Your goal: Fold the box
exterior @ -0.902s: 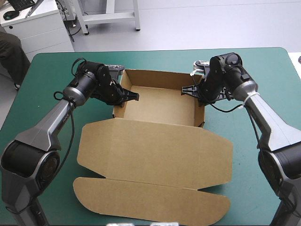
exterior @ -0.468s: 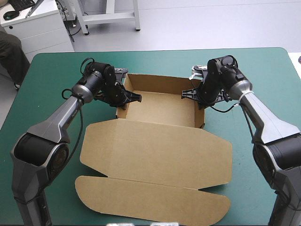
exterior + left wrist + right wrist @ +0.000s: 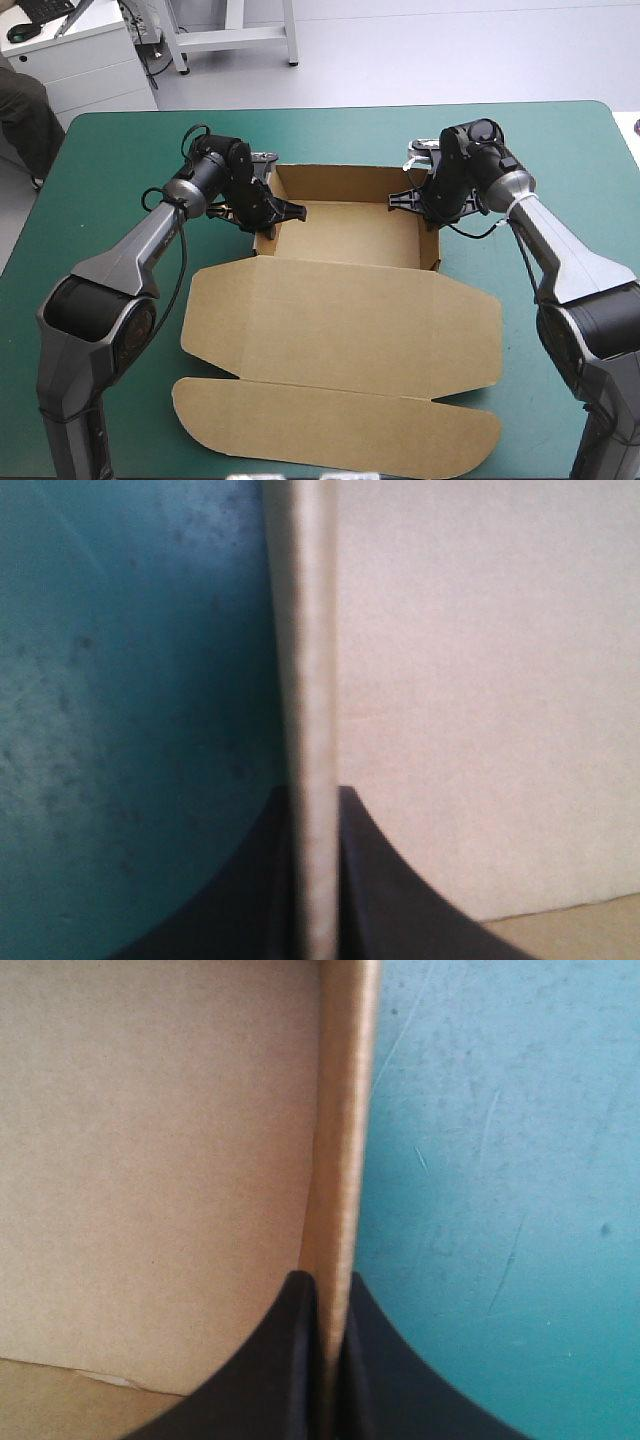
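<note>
**A:** Starting from our left, what do we make of the left gripper?

**B:** We find it at the left wall of the box, toward the near corner. In the left wrist view its black fingers are drawn almost together with that wall's top edge standing between them, so we read it as clamped on the board. The teal-green cover lies outside the wall and the box's pale inner face inside.

**A:** And the box itself?

**B:** We see an open brown tray at the middle of the table, nearer the far edge, with its walls raised. The lid lies flat on the cover toward the robot, and its long tuck flap is nearest the near edge.

**A:** On to our right?

**B:** The right gripper sits at the right wall, again a little toward the near corner. From above its fingertips are hard to separate from the wrist, perhaps masked by it. The right wrist view settles it: both fingers pinch that wall's edge, with the tray's inside on one side and bare cover on the other.
</note>
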Action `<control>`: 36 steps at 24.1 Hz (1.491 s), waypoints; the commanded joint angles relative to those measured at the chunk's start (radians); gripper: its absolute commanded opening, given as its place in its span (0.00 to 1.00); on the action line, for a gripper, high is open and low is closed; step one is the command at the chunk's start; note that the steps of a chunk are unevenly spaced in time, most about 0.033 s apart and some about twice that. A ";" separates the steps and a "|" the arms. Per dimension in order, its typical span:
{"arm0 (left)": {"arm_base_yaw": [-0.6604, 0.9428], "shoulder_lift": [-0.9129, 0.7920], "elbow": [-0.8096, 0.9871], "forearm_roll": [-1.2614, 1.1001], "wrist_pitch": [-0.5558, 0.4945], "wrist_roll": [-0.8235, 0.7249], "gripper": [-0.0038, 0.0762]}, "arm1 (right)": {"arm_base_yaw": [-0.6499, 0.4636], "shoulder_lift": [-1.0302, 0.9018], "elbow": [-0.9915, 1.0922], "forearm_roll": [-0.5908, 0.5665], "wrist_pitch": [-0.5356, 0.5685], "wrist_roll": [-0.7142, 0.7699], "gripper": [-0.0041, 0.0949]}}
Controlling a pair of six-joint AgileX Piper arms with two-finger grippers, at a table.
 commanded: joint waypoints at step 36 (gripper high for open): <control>0.035 -0.641 -0.030 0.080 0.085 0.170 0.04 | -0.039 -0.349 0.027 0.010 0.020 -0.057 0.93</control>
